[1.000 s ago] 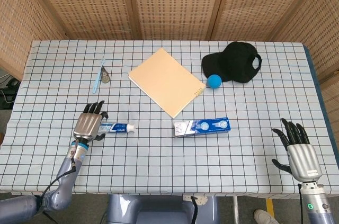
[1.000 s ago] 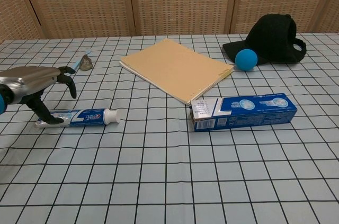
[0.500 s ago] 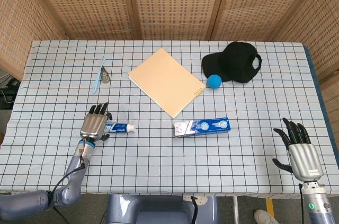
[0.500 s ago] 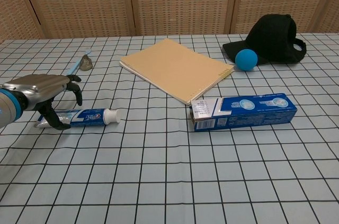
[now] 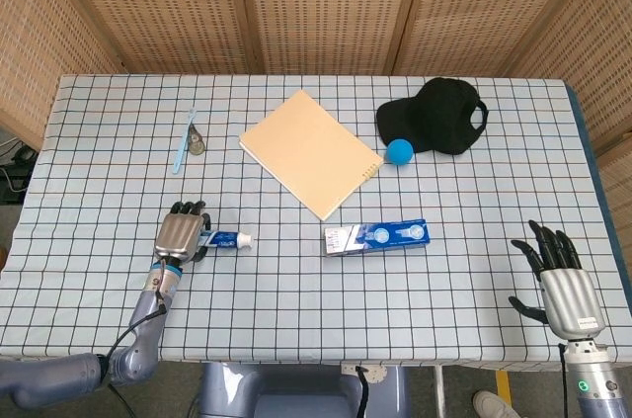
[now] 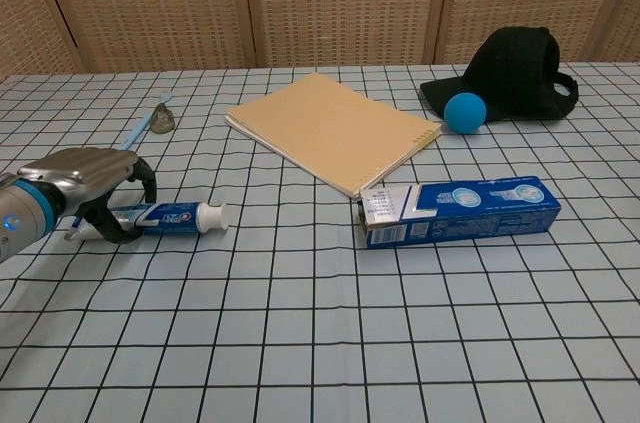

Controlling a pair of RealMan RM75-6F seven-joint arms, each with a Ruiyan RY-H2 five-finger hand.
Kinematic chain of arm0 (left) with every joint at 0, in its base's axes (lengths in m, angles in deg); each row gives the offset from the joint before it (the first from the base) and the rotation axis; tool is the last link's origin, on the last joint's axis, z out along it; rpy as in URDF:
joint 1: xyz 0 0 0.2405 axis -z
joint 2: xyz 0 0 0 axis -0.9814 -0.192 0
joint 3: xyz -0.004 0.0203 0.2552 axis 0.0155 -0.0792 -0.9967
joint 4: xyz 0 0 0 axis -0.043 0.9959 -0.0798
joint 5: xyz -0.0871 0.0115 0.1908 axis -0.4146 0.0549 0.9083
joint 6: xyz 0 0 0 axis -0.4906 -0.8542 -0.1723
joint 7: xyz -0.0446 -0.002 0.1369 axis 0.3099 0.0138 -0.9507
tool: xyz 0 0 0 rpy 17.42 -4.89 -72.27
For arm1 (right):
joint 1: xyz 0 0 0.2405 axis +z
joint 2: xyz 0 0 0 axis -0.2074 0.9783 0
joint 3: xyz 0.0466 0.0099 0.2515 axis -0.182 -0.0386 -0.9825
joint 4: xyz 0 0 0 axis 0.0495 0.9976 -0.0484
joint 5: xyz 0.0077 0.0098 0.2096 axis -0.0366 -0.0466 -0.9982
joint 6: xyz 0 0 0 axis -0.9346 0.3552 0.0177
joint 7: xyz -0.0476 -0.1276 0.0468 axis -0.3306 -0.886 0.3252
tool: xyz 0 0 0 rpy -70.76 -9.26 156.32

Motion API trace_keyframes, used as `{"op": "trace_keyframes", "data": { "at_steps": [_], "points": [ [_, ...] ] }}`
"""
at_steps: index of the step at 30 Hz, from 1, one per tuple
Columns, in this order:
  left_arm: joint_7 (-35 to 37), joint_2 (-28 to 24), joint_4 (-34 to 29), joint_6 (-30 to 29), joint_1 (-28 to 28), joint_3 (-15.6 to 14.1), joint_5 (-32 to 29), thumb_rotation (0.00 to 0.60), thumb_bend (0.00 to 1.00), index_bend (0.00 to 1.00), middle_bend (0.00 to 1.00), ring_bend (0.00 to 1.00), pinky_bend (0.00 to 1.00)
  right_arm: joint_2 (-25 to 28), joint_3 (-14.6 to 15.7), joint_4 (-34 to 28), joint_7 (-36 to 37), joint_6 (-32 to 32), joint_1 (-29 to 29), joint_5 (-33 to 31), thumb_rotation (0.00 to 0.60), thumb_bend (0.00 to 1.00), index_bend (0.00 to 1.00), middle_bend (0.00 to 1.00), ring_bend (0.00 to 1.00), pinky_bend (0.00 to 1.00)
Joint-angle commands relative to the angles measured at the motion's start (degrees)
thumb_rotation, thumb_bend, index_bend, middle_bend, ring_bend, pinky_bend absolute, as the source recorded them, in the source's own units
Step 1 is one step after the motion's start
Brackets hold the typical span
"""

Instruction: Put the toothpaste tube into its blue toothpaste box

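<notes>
We note the desk point(image 5: 296, 329) wears a white cloth gridded in dark lines. Toothpaste tube point(image 6: 165, 215): blue and white, white cap. Toothpaste box point(image 6: 462, 210): blue, with a white end panel carrying small print. Notebook point(image 5: 310, 152): plain tan. Cap point(image 5: 434, 117): black. Ball point(image 5: 399, 151): bright blue. Toothbrush point(image 5: 184, 142): light blue. Left hand point(image 5: 179, 233) and right hand point(image 5: 561, 280): silver backs, black fingers. Screen point(image 5: 316, 3) behind: brown woven lattice.

The left hand point(image 6: 85, 183) has dropped lower onto the checked table and slid to the right; its fingers point(image 6: 140, 175) now curl down over the crimped tail of the toothpaste tube point(image 6: 175, 215), where before they hovered spread above it.
</notes>
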Motion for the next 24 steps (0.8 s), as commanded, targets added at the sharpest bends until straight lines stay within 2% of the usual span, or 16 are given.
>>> {"op": "trace_keyframes", "data": {
  "at_steps": [1,4,7,14,18,20,24],
  "points": [
    [4.28,3.18,5.36,-3.22,-0.92,-1.16,5.97,0.6,0.61,0.81,0.47,0.42,0.35,0.0,0.04,-0.03,-0.05,0.05,-0.03,0.06,0.6,0.21,0.25,0.0,0.0,0.1],
    [7.71,3.7,7.24,-3.61,-1.51,-1.86,9.31,0.6,0.62,0.85,0.53,0.47,0.41,0.06,0.16,-0.23,-0.08,0.15,-0.08,0.26,0.6,0.21,0.25,0.0,0.0,0.1],
    [10.33,2.76,7.37,-3.94,-1.9,-2.14,12.14,0.6,0.62,0.85,0.54,0.47,0.42,0.07,0.38,-0.4,-0.21,0.07,-0.05,0.58,0.6,0.21,0.25,0.0,0.0,0.1],
    [14.57,-3.47,2.98,-4.93,-2.88,-2.51,17.67,0.6,0.62,0.85,0.54,0.47,0.42,-0.55,1.34,-1.02,-2.12,-1.53,0.72,1.74,0.6,0.21,0.26,0.0,0.0,0.1],
    [17.14,-8.51,-0.66,-4.74,-3.42,-2.69,20.16,0.6,0.62,0.85,0.54,0.47,0.42,-0.55,2.05,-2.38,-5.1,-5.34,2.26,1.55,0.6,0.21,0.27,0.01,0.0,0.1],
    [17.66,-10.83,-2.38,-5.19,-3.75,-2.45,20.99,0.6,0.62,0.85,0.54,0.47,0.42,-0.08,2.21,-4.18,-7.41,-9.24,3.7,0.09,0.6,0.21,0.28,0.01,0.0,0.1],
    [17.15,-13.54,-5.04,-5.73,-4.32,-1.89,20.88,0.6,0.62,0.85,0.54,0.47,0.42,-0.89,1.03,-6.96,-11.11,-14.65,6.57,-3.01,0.6,0.21,0.28,0.02,0.0,0.1]
  ]
}}
